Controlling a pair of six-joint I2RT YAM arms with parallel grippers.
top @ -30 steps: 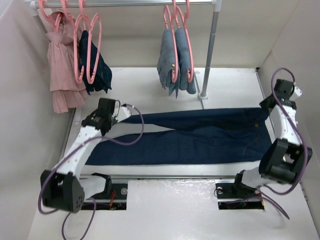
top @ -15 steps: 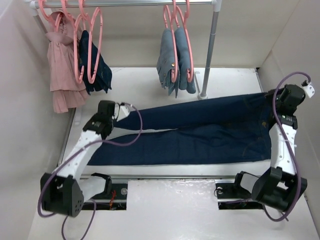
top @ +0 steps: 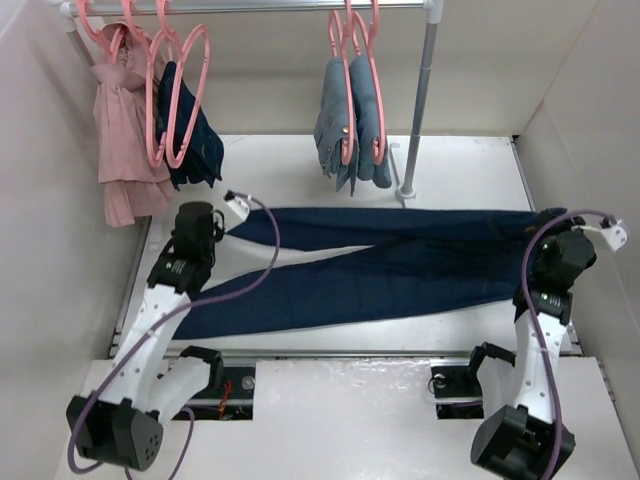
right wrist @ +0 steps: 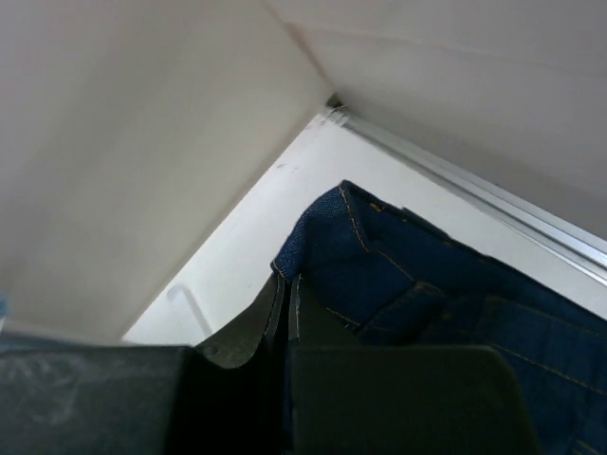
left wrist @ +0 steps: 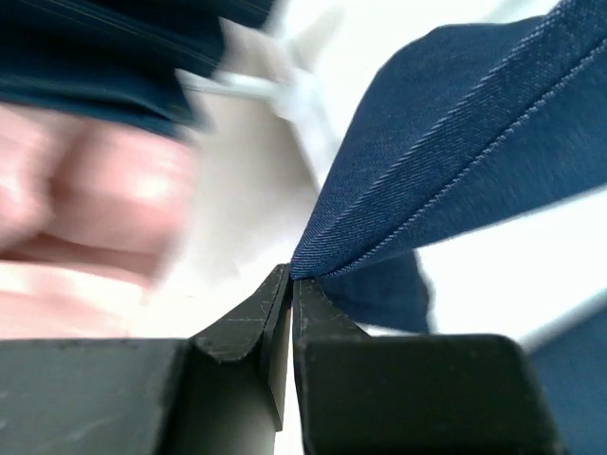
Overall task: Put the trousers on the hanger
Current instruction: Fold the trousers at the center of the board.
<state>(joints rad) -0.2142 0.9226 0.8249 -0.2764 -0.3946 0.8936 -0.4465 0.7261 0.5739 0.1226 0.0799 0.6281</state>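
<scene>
The dark navy trousers point(top: 400, 265) stretch across the table from left to right. My left gripper point(top: 222, 228) is shut on the hem of the far leg, seen in the left wrist view point(left wrist: 289, 275) with the denim point(left wrist: 455, 142) fanning out from the pinch. My right gripper point(top: 545, 232) is shut on the waistband corner by the right wall; the right wrist view point(right wrist: 285, 280) shows orange stitching on the denim point(right wrist: 398, 275). Pink hangers point(top: 180, 95) hang on the rail at the far left, well behind my left gripper.
A pink garment point(top: 125, 130) and a small dark navy garment point(top: 200, 135) hang at the left of the rail. Light blue jeans point(top: 350, 125) hang on pink hangers at the middle. A metal rail post point(top: 418, 110) stands behind the trousers. Walls close both sides.
The right gripper has risen and turned, lifting the waistband with it. The left gripper shifted slightly left. The far leg is now pulled straight and taut between them.
</scene>
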